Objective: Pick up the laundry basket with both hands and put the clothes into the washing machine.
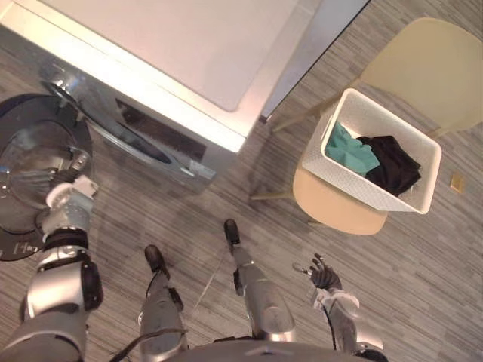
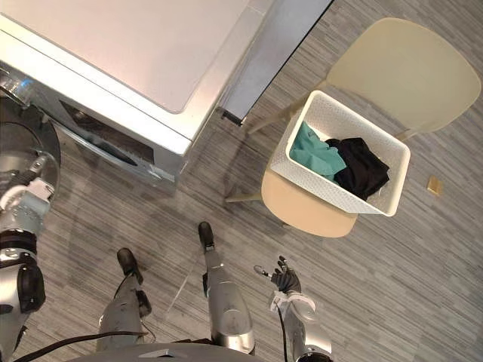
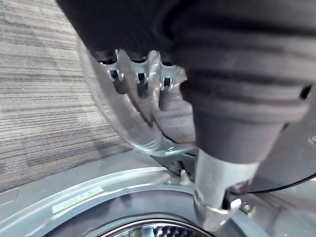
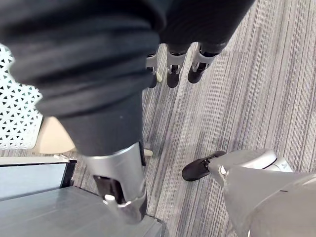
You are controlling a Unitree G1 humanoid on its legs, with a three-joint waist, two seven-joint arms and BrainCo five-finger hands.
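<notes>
Two hands are closest. Down low, the right hand (image 1: pixel 324 276) hangs over the floor (image 1: pixel 423 302) with its fingers loose and nothing in it. The left hand (image 1: pixel 69 197) is up by the round door (image 1: pixel 26 162) of the washing machine (image 1: pixel 173 53), and that door is swung wide open. Its fingers (image 3: pixel 140 79) look straight and hold nothing. They are right by the door's glass, but I cannot tell if they touch it.

Farther off, on the robot's right side, the laundry basket (image 1: pixel 355 185) sits on the seat of a pale chair (image 1: pixel 430 68), well apart from both hands. It stands upright with its open top facing up. Its long way runs side to side in front of the robot, with one short end toward the washing machine. Inside lie a teal cloth (image 1: pixel 349 151) and a black cloth (image 1: pixel 392 167), touching each other.

I think the basket is light. It looks like hard white plastic with lots of little holes, so it should keep its shape. The clothes are soft and few. The best place to hold looks like the rim at the two short ends, one hand on each. If one end goes up first, the basket may tip and the clothes may slide.
</notes>
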